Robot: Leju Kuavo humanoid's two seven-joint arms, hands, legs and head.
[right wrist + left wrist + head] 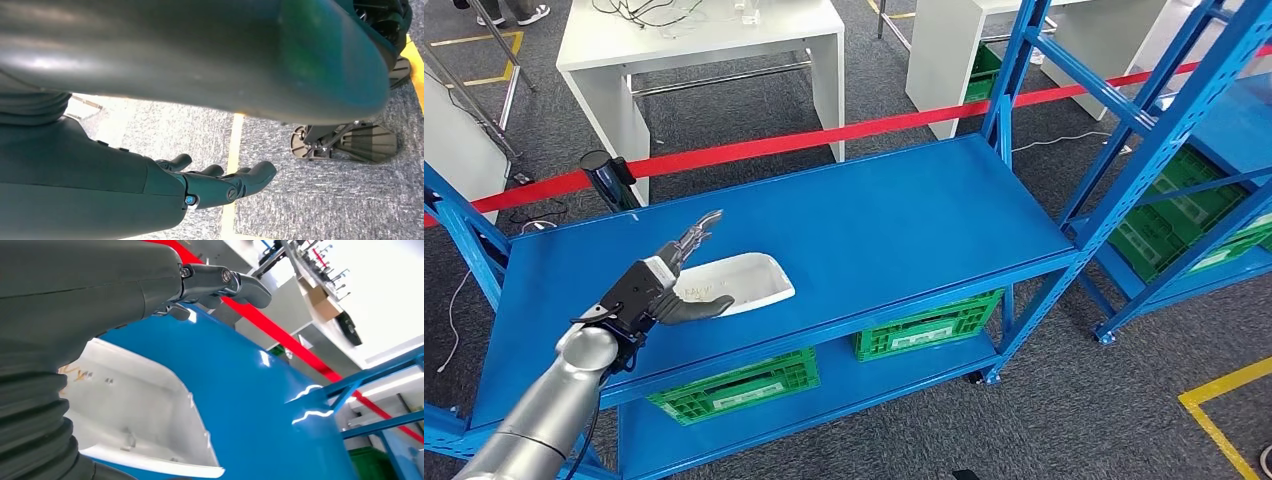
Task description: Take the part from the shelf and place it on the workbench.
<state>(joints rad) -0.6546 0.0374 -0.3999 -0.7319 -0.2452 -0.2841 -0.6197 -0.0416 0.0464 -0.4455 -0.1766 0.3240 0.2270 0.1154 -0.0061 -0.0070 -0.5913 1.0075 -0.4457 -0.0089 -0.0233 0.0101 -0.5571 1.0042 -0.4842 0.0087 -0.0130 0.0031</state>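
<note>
The part is a white shallow tray-shaped shell lying on the blue shelf's top deck, near its front edge. My left hand hovers over the part's left end, fingers spread above it and thumb along its near rim, holding nothing. In the left wrist view the white part lies just under the hand, hollow side up. My right hand hangs over the grey floor with fingers loosely extended and nothing in them.
Green crates sit on the shelf's lower deck. A red barrier tape runs behind the shelf, with white tables beyond. A second blue rack stands to the right. A black post stands behind the shelf's left end.
</note>
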